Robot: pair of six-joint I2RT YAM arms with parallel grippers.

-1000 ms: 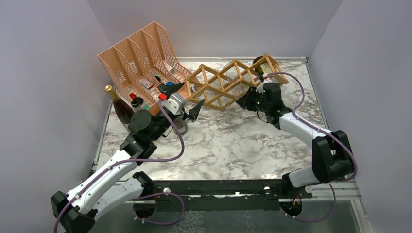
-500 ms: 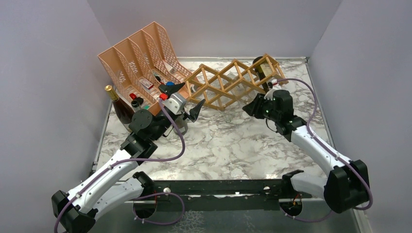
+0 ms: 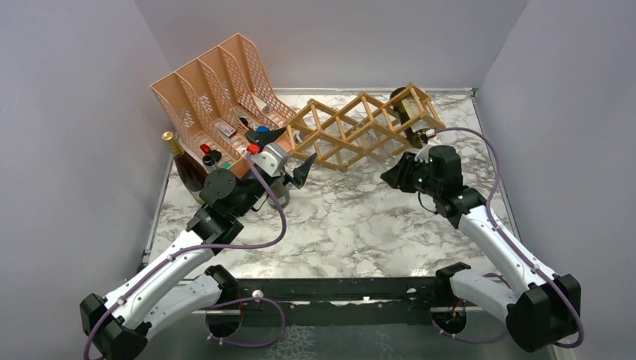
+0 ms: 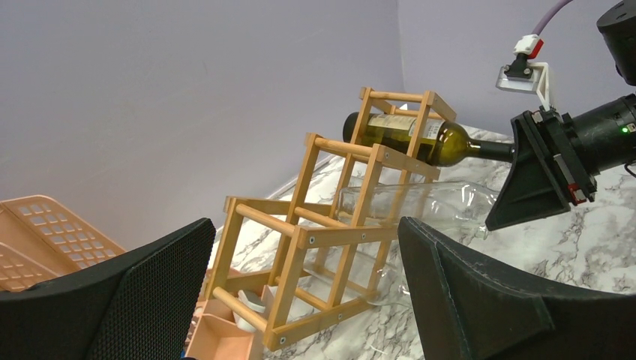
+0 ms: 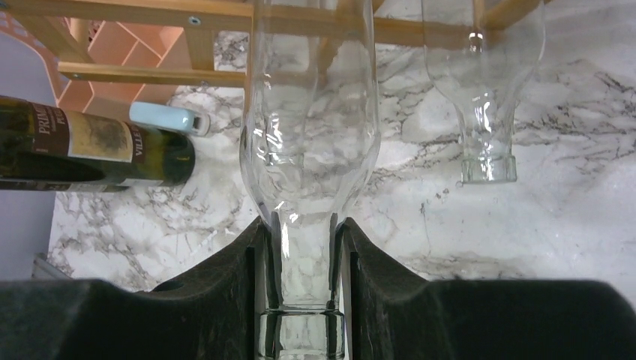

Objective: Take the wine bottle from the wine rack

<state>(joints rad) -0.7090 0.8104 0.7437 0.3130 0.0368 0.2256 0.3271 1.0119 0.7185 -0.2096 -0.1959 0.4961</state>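
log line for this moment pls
phase: pulling bottle out | right end effector: shut on clear glass bottle neck | bottle: partly in wine rack | left end effector: open, holding nothing

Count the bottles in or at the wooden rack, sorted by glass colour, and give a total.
Clear glass bottles: 2, one with its neck in the right gripper, one beside it.
Dark green bottles: 1.
Total: 3.

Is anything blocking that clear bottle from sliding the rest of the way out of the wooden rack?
Nothing visible. The right gripper is shut on the clear bottle's neck, and the marble table on the gripper's side of the rack is bare. The green bottle sits in another slot.
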